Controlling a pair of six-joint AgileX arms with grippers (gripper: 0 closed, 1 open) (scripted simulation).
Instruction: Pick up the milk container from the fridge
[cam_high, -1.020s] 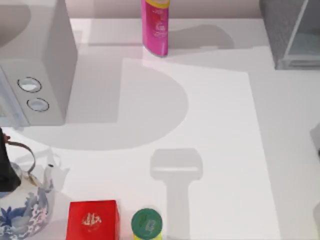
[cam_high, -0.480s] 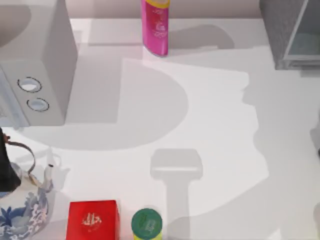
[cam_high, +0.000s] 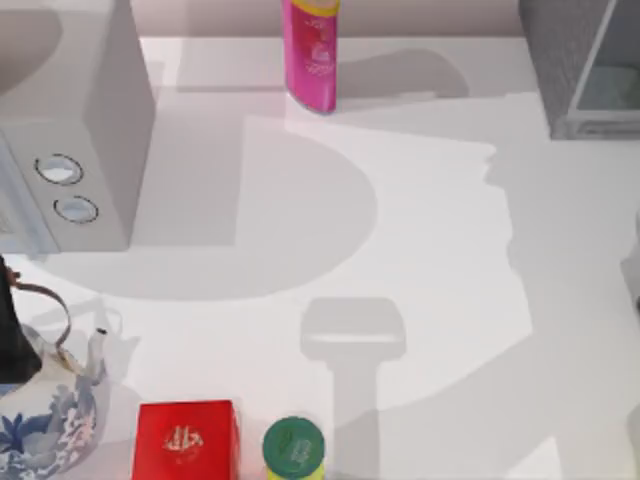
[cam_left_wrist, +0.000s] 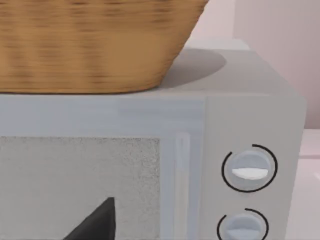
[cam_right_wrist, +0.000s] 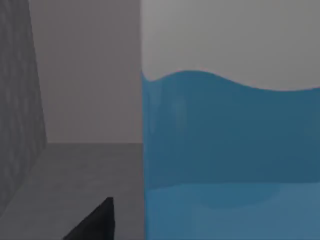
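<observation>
Top view, left to right: light grey box with two round knobs (cam_high: 70, 150) at the far left, well apart from the fridge (cam_high: 585, 70); tall pink bottle (cam_high: 312, 52) between them; fridge at the far right corner. Left wrist view: left gripper close before the same knobbed box (cam_left_wrist: 150, 165), a woven basket (cam_left_wrist: 95, 45) on its top. Right wrist view: right gripper inside the fridge (cam_right_wrist: 85, 75), milk container (cam_right_wrist: 230, 155) just beside, blue side close ahead. To do well: approach straight, centre on the carton, clear the speckled wall. Finger opening: cannot tell; nothing visibly held.
</observation>
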